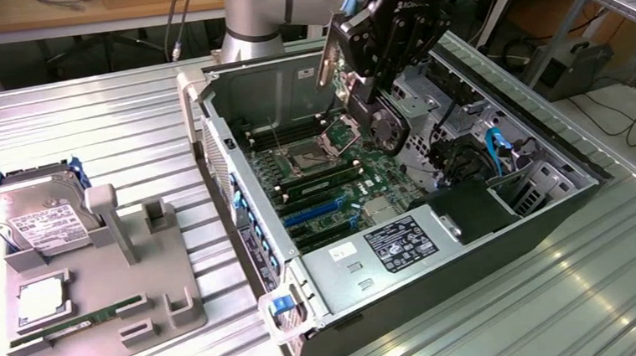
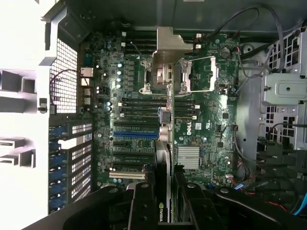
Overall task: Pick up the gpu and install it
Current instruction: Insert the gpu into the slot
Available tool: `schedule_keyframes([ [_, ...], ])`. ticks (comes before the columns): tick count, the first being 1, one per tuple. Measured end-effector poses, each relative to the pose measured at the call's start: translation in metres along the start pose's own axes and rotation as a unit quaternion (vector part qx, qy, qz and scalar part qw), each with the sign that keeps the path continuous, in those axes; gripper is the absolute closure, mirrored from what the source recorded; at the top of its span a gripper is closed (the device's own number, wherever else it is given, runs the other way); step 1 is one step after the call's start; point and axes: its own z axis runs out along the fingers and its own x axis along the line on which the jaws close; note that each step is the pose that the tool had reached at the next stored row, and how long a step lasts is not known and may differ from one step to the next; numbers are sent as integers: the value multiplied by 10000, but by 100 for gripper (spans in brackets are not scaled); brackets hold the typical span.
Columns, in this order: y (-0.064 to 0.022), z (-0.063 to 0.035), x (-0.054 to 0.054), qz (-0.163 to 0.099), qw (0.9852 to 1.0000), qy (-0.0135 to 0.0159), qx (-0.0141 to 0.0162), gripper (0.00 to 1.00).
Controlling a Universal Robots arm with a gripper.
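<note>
1. My gripper is black all over.
2. The gpu I carry is black, its bracket is silvery, and its logo is green and white.
3. The motherboard is dark green, speckled with silver dots, and has a bright blue slot.
4. The heatsink is silver and finely ribbed.
5. The hard drive is silver, and its label is white with black print.
6. The memory stick is green and the tray is grey.
7. The table is pale metal, striped with ridges.
</note>
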Motion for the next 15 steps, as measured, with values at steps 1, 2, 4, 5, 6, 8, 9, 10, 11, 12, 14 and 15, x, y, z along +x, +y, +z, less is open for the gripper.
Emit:
schedule_keyframes([
  [1, 0, 1, 0, -88, 10000, 4, 3, 74],
  [2, 0, 3, 0, -191, 9998, 9, 6, 74],
  [4, 0, 8, -1, -371, 9993, 16, 12, 74],
  [5, -1, 13, -1, -523, 9986, 22, 17, 74],
  [6, -1, 16, -1, -628, 9980, 26, 21, 74],
  [8, -1, 20, -1, -803, 9968, 33, 27, 74],
  [9, -1, 23, -1, -894, 9960, 36, 30, 74],
  [10, -1, 26, -1, -1030, 9947, 40, 34, 74],
  [11, -1, 28, -1, -1120, 9937, 44, 37, 74],
  [12, -2, 32, -1, -1257, 9920, 49, 42, 74],
  [14, -2, 39, -2, -1492, 9888, 57, 50, 74],
  [15, -2, 42, -2, -1589, 9873, 60, 53, 74],
])
